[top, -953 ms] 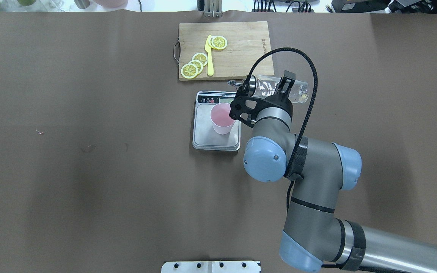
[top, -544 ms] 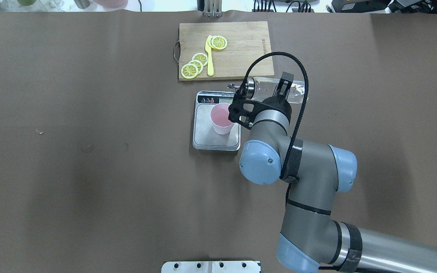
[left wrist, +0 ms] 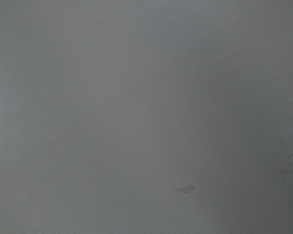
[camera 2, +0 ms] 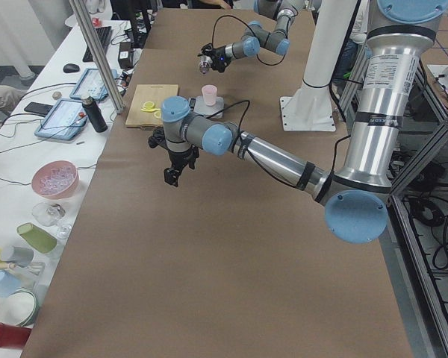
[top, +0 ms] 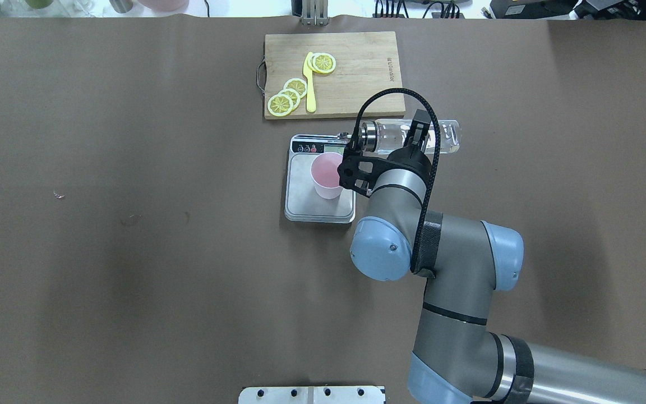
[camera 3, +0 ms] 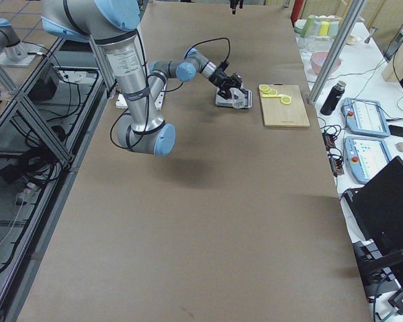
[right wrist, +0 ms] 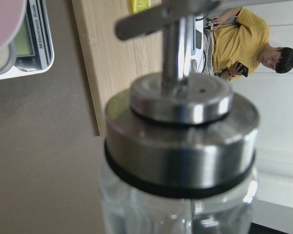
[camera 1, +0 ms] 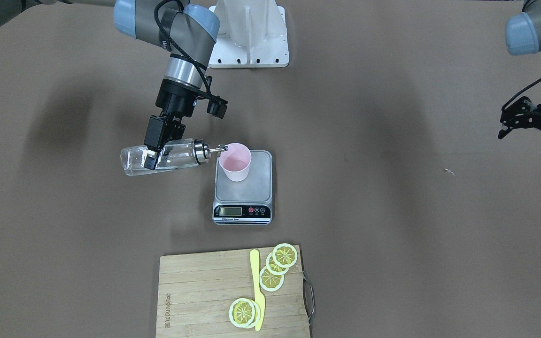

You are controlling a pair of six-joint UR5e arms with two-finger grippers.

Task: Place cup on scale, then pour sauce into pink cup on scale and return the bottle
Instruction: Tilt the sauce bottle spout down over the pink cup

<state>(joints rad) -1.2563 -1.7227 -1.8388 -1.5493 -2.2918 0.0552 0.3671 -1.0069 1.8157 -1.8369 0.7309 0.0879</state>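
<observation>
Cup (camera 1: 235, 164) sits on scale (camera 1: 251, 188); right pincer (camera 1: 154, 159) grips horizontal bottle (camera 1: 179, 158), spout at rim; pouring seemingly underway, return not yet done.

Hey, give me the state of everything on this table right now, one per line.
Bottle: tipped sideways in right gripper, spout at cup rim.
Right gripper: shut on bottle.
Cup: upright on scale.
Scale: flat on table, carrying cup.
Left gripper: open, empty.
Lemon slices: flat on cutting board.
Yellow knife: lying on the board.
</observation>
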